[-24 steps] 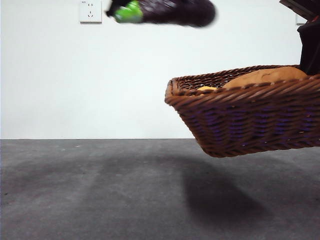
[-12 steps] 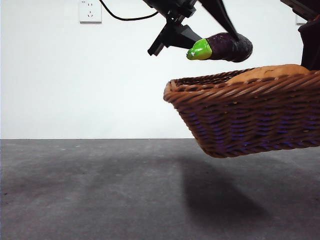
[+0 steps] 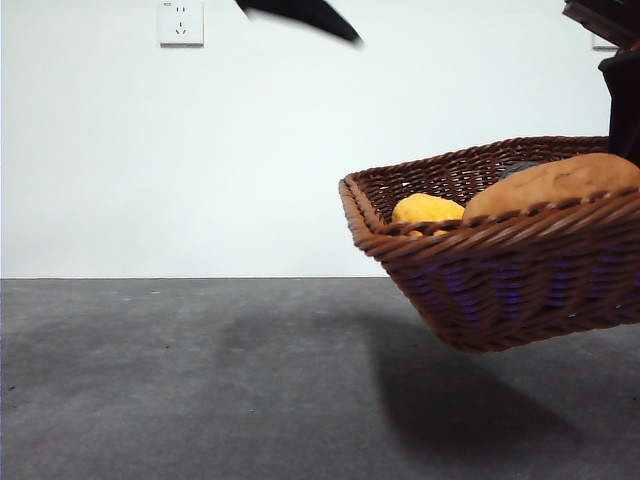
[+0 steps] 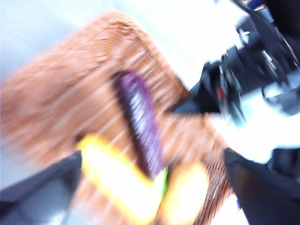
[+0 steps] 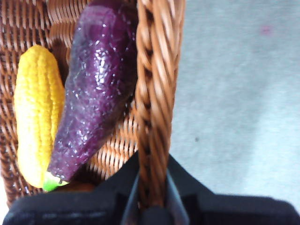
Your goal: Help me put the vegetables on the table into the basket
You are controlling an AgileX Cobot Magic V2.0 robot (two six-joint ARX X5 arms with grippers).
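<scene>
A: Front view?
B: The eggplant has left the air; basket (image 3: 500,270) hangs above my counter (image 3: 200,400).
A: Left wrist?
B: Blurred — left pincer (image 4: 150,187) gaping, empty.
A: Right wrist?
B: Eggplant (image 5: 96,89) lies inside — right pincer (image 5: 152,206) clamps the rim.

Eggplant (image 5: 91,89) now down in the basket (image 3: 480,290), out of the left claw (image 4: 150,187); that arm away upward

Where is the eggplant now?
The eggplant lies inside the basket, between the rim gripped by the right gripper and the yellow corn. In the front view the basket wall hides it.
</scene>
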